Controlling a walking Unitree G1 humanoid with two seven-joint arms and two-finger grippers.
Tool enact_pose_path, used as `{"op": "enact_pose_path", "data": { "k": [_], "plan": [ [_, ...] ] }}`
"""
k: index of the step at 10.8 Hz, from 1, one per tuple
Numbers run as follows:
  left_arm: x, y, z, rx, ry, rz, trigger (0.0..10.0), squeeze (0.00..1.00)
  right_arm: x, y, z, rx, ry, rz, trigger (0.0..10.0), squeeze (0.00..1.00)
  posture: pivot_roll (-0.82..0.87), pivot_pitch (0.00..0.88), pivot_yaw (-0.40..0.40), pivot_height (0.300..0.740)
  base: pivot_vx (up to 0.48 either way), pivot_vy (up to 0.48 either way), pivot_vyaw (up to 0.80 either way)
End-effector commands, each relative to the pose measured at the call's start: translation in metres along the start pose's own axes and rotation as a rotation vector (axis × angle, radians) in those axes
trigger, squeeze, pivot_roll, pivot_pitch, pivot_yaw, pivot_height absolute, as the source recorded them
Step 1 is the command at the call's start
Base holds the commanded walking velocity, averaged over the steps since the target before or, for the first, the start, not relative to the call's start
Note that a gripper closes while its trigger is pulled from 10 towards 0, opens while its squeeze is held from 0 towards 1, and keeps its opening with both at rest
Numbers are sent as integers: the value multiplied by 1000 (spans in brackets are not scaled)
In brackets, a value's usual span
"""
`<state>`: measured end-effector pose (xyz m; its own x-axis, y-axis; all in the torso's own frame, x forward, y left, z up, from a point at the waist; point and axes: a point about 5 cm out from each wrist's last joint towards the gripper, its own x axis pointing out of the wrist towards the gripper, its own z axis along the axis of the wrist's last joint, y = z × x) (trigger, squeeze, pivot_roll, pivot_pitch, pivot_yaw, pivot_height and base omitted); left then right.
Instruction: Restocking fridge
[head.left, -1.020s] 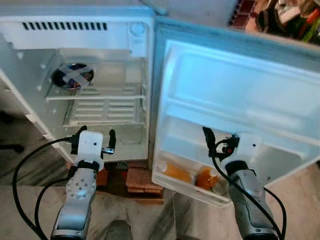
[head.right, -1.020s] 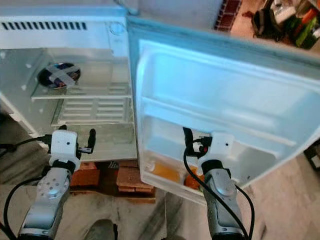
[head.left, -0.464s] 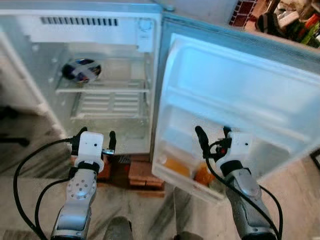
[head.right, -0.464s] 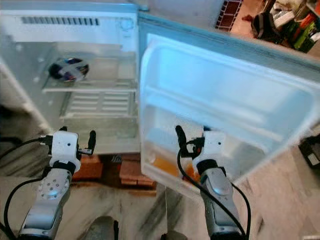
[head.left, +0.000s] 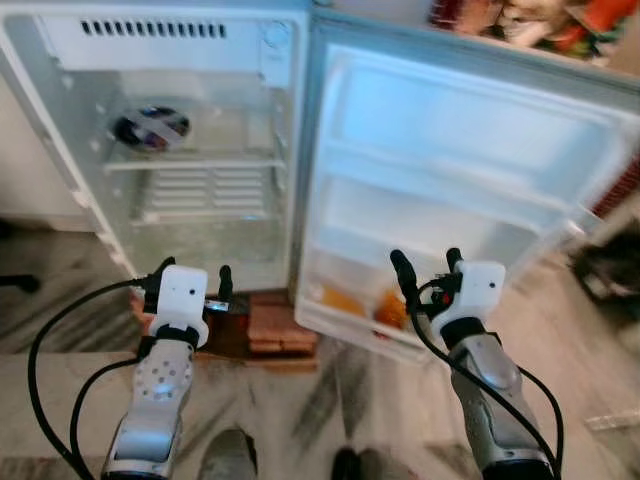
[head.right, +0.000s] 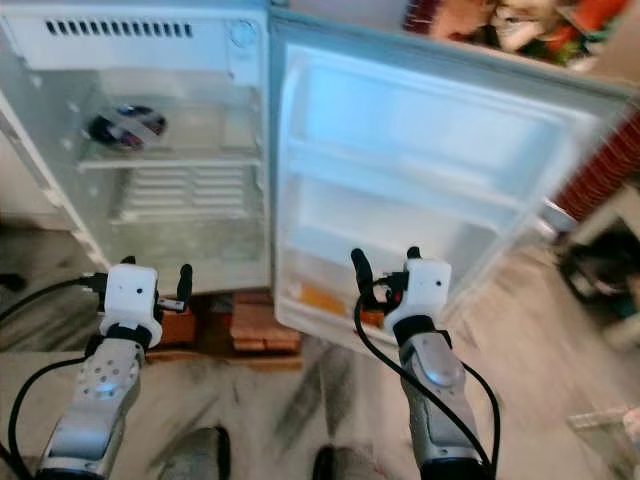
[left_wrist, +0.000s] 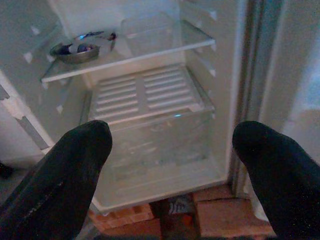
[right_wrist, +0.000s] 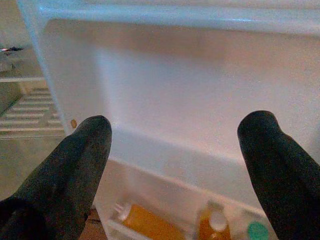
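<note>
in the open white fridge (head.left: 200, 150) door's bottom rack sit orange bottles (right_wrist: 212, 227); both end effectors spread, empty.

Glossy white plastic fridge door (head.left: 470, 170)

fridge (head.right: 150, 150) open, both grippers empty: left gripper (head.right: 140, 275), right gripper (head.right: 385, 262).

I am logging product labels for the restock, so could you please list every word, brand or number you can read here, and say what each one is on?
No text can be read in these pictures.
Orange bottles in the door's bottom rack: no label can be made out.
Round dial at the top of the fridge: any markings are too blurred to read.
Dark bowl on the upper shelf: bright patches, no legible print.
</note>
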<state>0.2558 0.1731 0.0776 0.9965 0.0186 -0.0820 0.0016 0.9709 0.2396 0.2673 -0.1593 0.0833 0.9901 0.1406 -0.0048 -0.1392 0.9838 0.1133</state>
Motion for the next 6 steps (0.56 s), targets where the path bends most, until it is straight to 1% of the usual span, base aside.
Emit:
{"op": "enact_pose_path", "data": {
  "k": [1, 3, 6],
  "plan": [
    [-1, -2, -3, 6, 10, -7, 10000, 0, 1, -2, 0, -9, 1, 2, 10000, 0, 166, 50, -70, 740, -266, 0, 0],
    [-1, -2, -3, 9, 11, -9, 10000, 0, 2, -4, 1, -13, -2, -5, 10000, 0, 163, 54, -67, 740, -253, 0, 0],
    [-2, -3, -3, 15, 8, -16, 10000, 0, 2, -5, 1, -17, -5, -13, 10000, 0, 162, 58, -66, 740, 0, 0, 0]
  ]
}}
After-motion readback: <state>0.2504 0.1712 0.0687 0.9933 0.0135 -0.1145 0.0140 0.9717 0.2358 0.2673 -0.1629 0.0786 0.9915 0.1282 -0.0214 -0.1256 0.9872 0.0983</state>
